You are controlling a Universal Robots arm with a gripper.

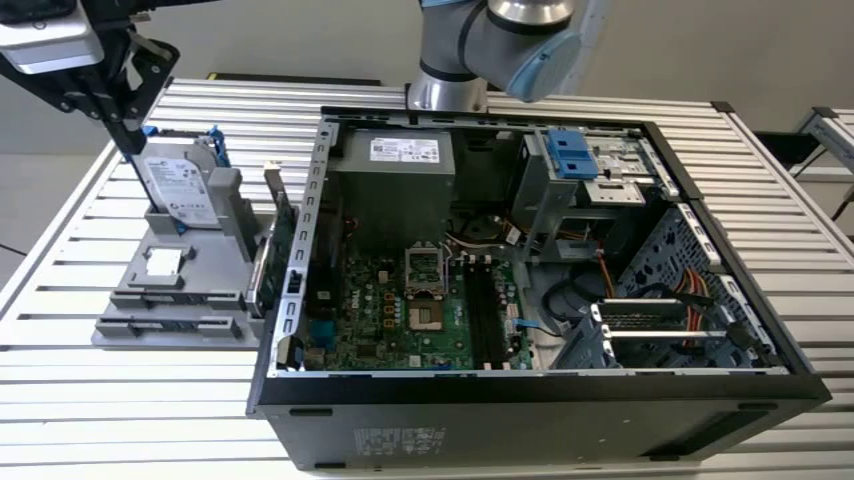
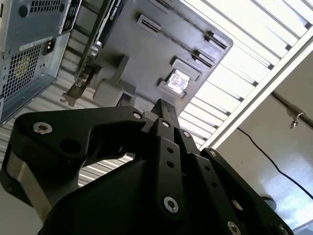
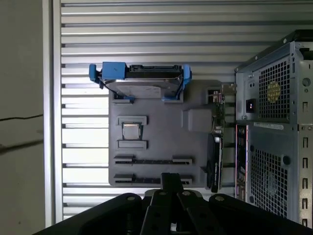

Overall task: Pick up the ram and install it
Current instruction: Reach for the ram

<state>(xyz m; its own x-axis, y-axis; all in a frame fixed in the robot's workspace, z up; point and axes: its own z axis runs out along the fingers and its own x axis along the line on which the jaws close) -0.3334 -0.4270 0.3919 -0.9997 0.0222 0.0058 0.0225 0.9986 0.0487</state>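
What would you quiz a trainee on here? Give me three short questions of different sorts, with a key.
1. True or false: the computer case lies with its side open and the motherboard exposed.
2. Which of these stands in the gray holder? A) a hard drive with blue rails; B) a keyboard; C) a cooling fan.
3. In the exterior view, on which side of the case does the gripper hang?

Key: 1. True. 2. A. 3. The exterior view's left, near the hard drive.
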